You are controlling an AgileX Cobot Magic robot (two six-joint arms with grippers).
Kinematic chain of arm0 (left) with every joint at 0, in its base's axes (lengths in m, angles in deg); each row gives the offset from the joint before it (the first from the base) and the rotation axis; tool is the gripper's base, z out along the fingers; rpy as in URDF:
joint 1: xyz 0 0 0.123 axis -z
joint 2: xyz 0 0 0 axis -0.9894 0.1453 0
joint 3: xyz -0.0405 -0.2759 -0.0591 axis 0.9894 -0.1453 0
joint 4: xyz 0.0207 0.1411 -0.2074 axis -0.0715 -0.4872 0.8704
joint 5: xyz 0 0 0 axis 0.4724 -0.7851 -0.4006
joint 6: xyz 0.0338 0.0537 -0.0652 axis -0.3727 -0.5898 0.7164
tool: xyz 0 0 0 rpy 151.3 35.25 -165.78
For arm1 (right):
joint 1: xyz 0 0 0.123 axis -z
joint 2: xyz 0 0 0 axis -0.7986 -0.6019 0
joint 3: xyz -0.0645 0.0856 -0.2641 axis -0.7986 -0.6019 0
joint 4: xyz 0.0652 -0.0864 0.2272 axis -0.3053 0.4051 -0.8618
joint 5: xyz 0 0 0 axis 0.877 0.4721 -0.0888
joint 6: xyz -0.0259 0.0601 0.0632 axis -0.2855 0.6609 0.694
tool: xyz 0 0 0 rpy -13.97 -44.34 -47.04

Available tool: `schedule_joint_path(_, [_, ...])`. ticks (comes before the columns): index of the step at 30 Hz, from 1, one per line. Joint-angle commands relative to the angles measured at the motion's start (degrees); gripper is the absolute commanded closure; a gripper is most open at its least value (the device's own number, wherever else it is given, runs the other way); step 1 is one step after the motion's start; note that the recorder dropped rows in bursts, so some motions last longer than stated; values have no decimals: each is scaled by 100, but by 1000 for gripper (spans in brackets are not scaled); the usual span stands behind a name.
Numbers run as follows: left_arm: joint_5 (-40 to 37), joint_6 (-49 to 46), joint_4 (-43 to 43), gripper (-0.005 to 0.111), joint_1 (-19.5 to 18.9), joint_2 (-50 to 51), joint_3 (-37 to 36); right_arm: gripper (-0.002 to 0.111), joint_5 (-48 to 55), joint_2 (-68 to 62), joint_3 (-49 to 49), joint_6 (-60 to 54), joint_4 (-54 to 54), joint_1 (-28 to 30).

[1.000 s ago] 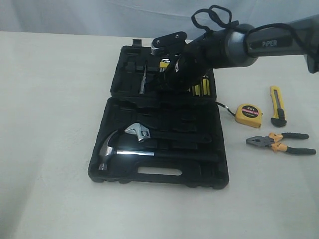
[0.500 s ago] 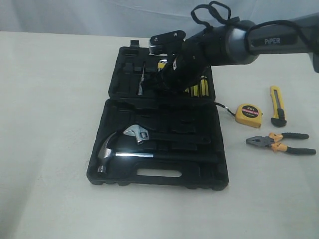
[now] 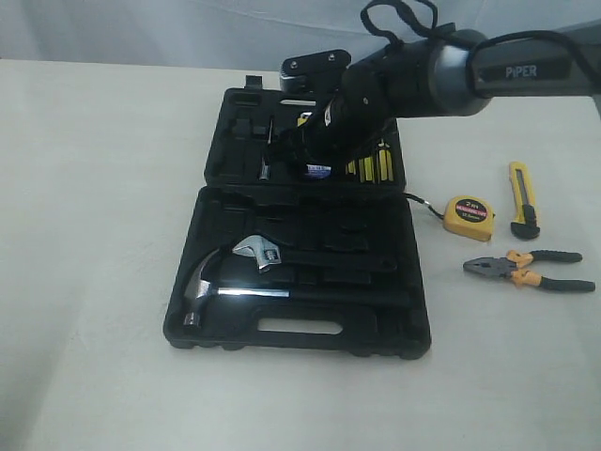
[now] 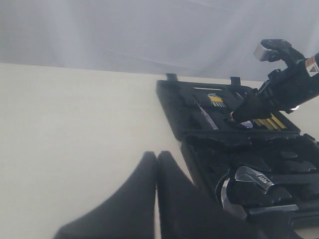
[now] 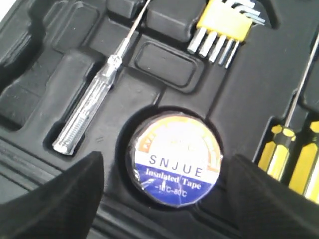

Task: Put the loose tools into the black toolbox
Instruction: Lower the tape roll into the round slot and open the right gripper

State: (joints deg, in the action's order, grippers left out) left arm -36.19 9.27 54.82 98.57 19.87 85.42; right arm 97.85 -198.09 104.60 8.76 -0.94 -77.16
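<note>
Grey PIPER-marked arm [image 3: 526,70], black cables [image 3: 399,21]

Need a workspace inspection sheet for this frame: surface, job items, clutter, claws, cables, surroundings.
Surface: cream table carrying the open black toolbox.
Job's things: black tape roll sits in a round recess of the toolbox's far half; yellow tape measure, utility knife and pliers lie loose on the table, right of the box.
Clutter: hammer and wrench in the near half; yellow-handled screwdrivers, hex keys and clear-handled screwdriver in the far half.
Claws: right claw open, astride the tape roll; left claw shut, over bare table.
Cables: black cable looped on the right arm.
Surroundings: pale backdrop; nothing else seen.
</note>
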Motion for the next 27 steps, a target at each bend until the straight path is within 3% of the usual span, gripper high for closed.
schedule_joint_path(1, [22,3,-37,107,32,-13,-17,43,-61,27,-17,9,67,7])
schedule_joint_path(4, [22,3,-37,107,32,-13,-17,57,-61,83,-17,9,196,7])
schedule_joint_path(9, [22,3,-37,107,32,-13,-17,106,-152,152,-17,9,361,7])
schedule_joint_path(27, [22,3,-37,107,32,-13,-17,108,-687,-280,-17,-75,171,7])
